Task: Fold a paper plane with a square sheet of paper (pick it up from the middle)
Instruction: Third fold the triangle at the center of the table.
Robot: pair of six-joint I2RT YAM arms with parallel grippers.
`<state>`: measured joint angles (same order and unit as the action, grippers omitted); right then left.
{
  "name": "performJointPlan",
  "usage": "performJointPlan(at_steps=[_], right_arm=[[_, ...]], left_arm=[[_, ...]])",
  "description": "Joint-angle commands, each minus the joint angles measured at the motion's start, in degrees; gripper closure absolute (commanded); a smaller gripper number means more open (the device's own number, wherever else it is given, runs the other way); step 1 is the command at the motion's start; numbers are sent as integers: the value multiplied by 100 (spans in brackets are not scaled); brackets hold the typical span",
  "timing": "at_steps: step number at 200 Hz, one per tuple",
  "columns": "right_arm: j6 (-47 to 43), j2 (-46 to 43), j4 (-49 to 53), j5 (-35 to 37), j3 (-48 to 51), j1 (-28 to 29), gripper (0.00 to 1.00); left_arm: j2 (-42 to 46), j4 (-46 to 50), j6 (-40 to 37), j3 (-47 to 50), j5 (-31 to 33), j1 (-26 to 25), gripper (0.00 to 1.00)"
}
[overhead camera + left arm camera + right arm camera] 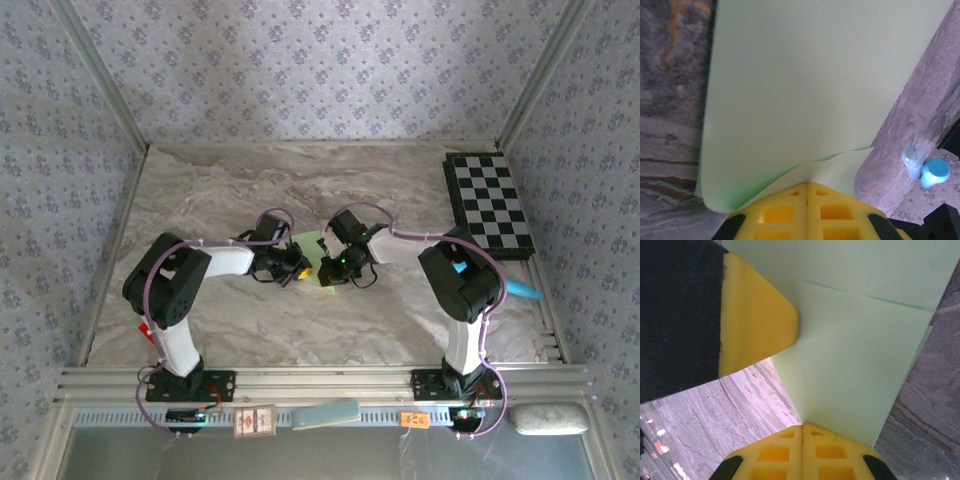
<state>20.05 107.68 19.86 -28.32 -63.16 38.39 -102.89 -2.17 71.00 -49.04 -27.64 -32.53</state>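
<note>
The left arm (215, 262) and right arm (410, 240) bend inward, wrists close, jaws pressed together

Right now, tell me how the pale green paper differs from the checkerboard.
The pale green paper is plain; the checkerboard has black and white squares. The paper sits mid-table between the arms; the checkerboard lies at the far right corner. The paper is creased and pinched by the left end effector and the right end effector; the checkerboard lies flat, untouched. Both have straight edges.
</note>
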Motion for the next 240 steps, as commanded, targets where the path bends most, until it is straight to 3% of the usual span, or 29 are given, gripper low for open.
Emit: performJointPlan(at_steps=[1, 164, 240], right_arm=[[-115, 147, 277, 61, -39, 15, 95], [-72, -124, 197, -412, -84, -138, 92], [-115, 181, 131, -442, -332, -105, 92]], left_arm=[[-293, 609, -60, 92, 267, 7, 96], [-293, 673, -87, 97, 277, 5, 96], [-293, 662, -113, 89, 242, 11, 97]])
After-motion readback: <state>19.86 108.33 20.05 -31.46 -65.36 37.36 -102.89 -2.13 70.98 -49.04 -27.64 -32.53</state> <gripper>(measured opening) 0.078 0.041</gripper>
